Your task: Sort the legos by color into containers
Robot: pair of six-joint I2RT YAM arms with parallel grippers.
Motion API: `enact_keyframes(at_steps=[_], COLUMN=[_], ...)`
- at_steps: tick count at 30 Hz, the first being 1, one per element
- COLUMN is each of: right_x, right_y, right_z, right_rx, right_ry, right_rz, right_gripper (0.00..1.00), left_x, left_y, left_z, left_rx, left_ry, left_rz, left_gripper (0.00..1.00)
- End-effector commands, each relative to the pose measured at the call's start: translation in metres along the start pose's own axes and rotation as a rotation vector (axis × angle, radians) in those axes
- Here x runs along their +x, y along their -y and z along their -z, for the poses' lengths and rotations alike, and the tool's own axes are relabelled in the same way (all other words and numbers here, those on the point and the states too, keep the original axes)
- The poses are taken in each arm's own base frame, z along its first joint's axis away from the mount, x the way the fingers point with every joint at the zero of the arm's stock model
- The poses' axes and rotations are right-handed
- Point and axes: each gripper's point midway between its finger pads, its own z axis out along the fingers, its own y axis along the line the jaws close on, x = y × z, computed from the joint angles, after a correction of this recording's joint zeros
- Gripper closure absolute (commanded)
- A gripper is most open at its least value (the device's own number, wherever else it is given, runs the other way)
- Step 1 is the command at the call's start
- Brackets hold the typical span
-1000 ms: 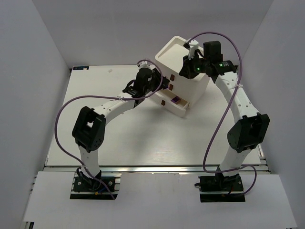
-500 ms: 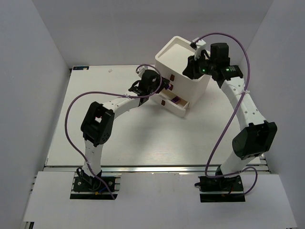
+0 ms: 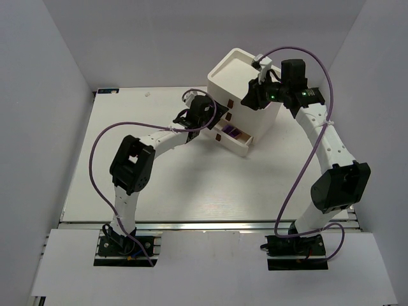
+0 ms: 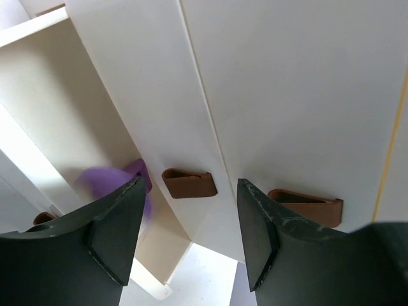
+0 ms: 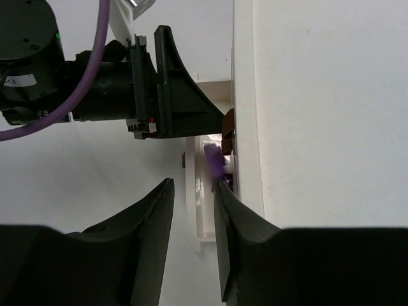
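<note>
Since 1.0 s ago the left arm elbow has swung right and the right arm elbow outward; the stacked white bins sit unmoved at the far side of the table, with the lowest bin jutting out nearward. Fingers of the left gripper are apart, straddling a brown mark on the stack's side; those of the right gripper are narrowly apart beside the upper wall, clamping nothing. Two purple legos are in the jutting bin.

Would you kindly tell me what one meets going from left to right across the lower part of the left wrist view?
One dark finger → brown tab on the white bin → other dark finger → second brown tab.
</note>
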Motion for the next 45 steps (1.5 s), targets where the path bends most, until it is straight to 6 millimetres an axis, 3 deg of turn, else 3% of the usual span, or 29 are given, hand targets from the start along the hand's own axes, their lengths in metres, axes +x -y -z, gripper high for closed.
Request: enact_keyframes(at_steps=[1, 7, 8, 10, 11, 12, 13, 14, 15, 16, 17, 18, 19, 21, 22, 23, 24, 26, 27, 28, 29, 30, 31, 32, 33, 35, 40, 45], right_x=[-0.013, -0.001, 0.006, 0.024, 0.035, 0.061, 0.074, 0.087, 0.107, 0.115, 0.121, 0.124, 0.132, 0.147, 0.147, 0.151, 0.165, 0.169, 0.184, 0.187, 0.187, 0.194, 0.195, 0.188, 0.194, 0.188, 0.179, 0.186], right_y=[-0.016, -0.037, -0.044, -0.048, -0.051, -0.053, -0.059, -0.057, -0.060, -0.068, -0.065, -0.062, -0.073, -0.071, -0.068, -0.075, -0.064, -0.054, -0.050, -0.044, -0.025, -0.018, -0.011, 0.007, 0.014, 0.033, 0.047, 0.059], right_z=[0.013, 0.015, 0.016, 0.011, 0.009, 0.005, 0.001, -0.002, -0.005, -0.012, -0.016, -0.022, -0.031, -0.047, -0.056, -0.067, -0.077, -0.094, -0.103, -0.107, -0.115, -0.122, -0.126, -0.129, -0.133, -0.136, -0.138, -0.143], right_rx=[-0.064, -0.198, -0.243, -0.296, -0.320, -0.349, -0.377, -0.395, -0.416, -0.436, -0.421, -0.406, -0.426, -0.396, -0.369, -0.370, -0.316, -0.233, -0.223, -0.182, -0.065, -0.002, 0.059, 0.182, 0.220, 0.340, 0.442, 0.496], right_ry=[0.041, 0.021, 0.006, -0.018, -0.040, -0.106, -0.134, -0.163, -0.207, -0.225, -0.243, -0.240, -0.258, -0.326, -0.339, -0.362, -0.434, -0.491, -0.535, -0.559, -0.580, -0.617, -0.624, -0.635, -0.655, -0.655, -0.660, -0.696], right_rz=[0.076, 0.204, 0.213, 0.314, 0.341, 0.327, 0.351, 0.436, 0.441, 0.477, 0.512, 0.538, 0.563, 0.572, 0.588, 0.602, 0.585, 0.619, 0.617, 0.615, 0.653, 0.685, 0.696, 0.730, 0.735, 0.763, 0.798, 0.810], right_gripper=[0.63, 0.65, 0.71, 0.81, 0.89, 1.00, 1.00, 1.00, 1.00, 1.00, 1.00, 1.00, 1.00, 1.00, 1.00, 1.00, 1.00, 1.00, 1.00, 1.00, 1.00, 1.00, 1.00, 1.00, 1.00, 1.00, 1.00, 1.00], left_x=[0.000, -0.010, -0.013, -0.036, -0.042, -0.059, -0.072, -0.076, -0.088, -0.098, -0.103, -0.099, -0.105, -0.102, -0.098, -0.101, -0.098, -0.091, -0.089, -0.080, -0.082, -0.080, -0.075, -0.078, -0.078, -0.082, -0.083, -0.083], left_y=[0.005, 0.007, 0.011, 0.011, 0.018, 0.016, 0.011, 0.000, 0.011, 0.003, 0.000, -0.011, -0.019, -0.047, -0.060, -0.070, -0.080, -0.102, -0.109, -0.129, -0.126, -0.129, -0.143, -0.140, -0.142, -0.143, -0.145, -0.145], left_z=[0.010, 0.015, 0.021, 0.028, 0.042, 0.049, 0.057, 0.064, 0.085, 0.095, 0.105, 0.126, 0.137, 0.166, 0.176, 0.186, 0.194, 0.218, 0.225, 0.231, 0.244, 0.250, 0.254, 0.263, 0.267, 0.276, 0.278, 0.276], left_rx=[0.015, 0.019, 0.024, 0.028, 0.042, 0.031, 0.013, -0.009, 0.017, -0.004, -0.005, -0.029, -0.045, -0.103, -0.136, -0.155, -0.176, -0.202, -0.208, -0.243, -0.217, -0.209, -0.231, -0.211, -0.209, -0.204, -0.218, -0.223], left_ry=[-0.005, 0.018, 0.027, 0.086, 0.106, 0.153, 0.179, 0.185, 0.210, 0.222, 0.231, 0.219, 0.228, 0.215, 0.205, 0.214, 0.213, 0.219, 0.221, 0.205, 0.229, 0.236, 0.229, 0.255, 0.264, 0.290, 0.294, 0.291], left_rz=[0.003, -0.001, -0.005, -0.028, -0.046, -0.060, -0.097, -0.123, -0.142, -0.189, -0.211, -0.237, -0.271, -0.290, -0.315, -0.317, -0.320, -0.301, -0.293, -0.279, -0.261, -0.246, -0.239, -0.226, -0.223, -0.225, -0.233, -0.243], left_gripper=[0.31, 0.32, 0.33, 0.48, 0.57, 0.79, 0.87, 0.93, 0.98, 0.98, 0.98, 0.96, 0.82, 0.60, 0.44, 0.38, 0.33, 0.28, 0.28, 0.27, 0.25, 0.24, 0.23, 0.21, 0.19, 0.17, 0.15, 0.14])
